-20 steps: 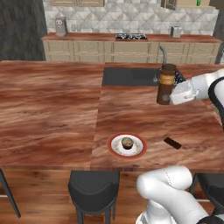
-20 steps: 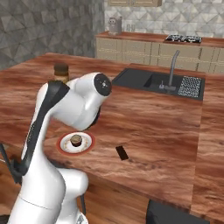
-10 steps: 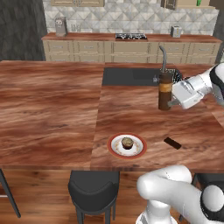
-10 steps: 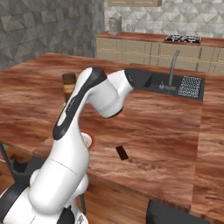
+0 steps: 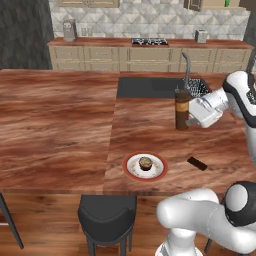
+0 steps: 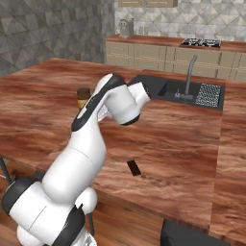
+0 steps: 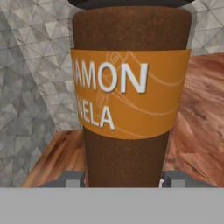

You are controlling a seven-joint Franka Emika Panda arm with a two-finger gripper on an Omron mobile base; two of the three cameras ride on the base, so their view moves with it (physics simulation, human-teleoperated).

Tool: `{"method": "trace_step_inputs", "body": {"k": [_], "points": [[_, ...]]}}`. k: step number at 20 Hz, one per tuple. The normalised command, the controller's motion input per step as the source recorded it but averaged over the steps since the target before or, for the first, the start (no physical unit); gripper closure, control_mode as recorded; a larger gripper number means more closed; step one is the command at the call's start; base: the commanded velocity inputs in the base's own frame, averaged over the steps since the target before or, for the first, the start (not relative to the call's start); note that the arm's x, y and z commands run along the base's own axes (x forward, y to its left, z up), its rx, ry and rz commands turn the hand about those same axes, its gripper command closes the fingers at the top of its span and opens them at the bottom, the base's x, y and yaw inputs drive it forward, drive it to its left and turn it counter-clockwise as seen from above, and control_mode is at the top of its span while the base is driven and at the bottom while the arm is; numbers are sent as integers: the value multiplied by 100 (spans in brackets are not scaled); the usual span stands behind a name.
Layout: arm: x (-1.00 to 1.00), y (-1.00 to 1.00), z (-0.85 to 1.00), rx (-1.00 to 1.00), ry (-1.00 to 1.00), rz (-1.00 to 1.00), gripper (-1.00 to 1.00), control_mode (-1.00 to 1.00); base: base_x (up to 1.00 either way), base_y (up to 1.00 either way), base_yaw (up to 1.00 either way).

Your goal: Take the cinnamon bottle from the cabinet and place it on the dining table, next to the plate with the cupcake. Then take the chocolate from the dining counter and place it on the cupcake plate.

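The left base view shows the hand clamped on the upright cinnamon bottle above the table, beyond the plate with its cupcake and the chocolate. The right base view hides the plate behind the arm. The hand view reads "AMON" and "ELA" (letters cut off) on the bottle's orange band.

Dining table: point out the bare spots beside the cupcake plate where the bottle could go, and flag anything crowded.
Bare wood lies left of the plate across the dining table, and between the plate and the sink. Right of the plate is tighter: the chocolate lies there, and the gripper holds the cinnamon bottle upright just above.
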Motion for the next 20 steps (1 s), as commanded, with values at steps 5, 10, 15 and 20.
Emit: {"method": "trace_step_inputs", "body": {"k": [5,10,15,20], "points": [[18,-10,-51,5,-3,9,100,-100,0,0,0],[5,-26,-48,4,-6,16,100,-100,0,0,0],[16,-28,-50,2,-1,11,100,-100,0,0,0],[29,-11,-52,0,-7,1,100,-100,0,0,0]]}}
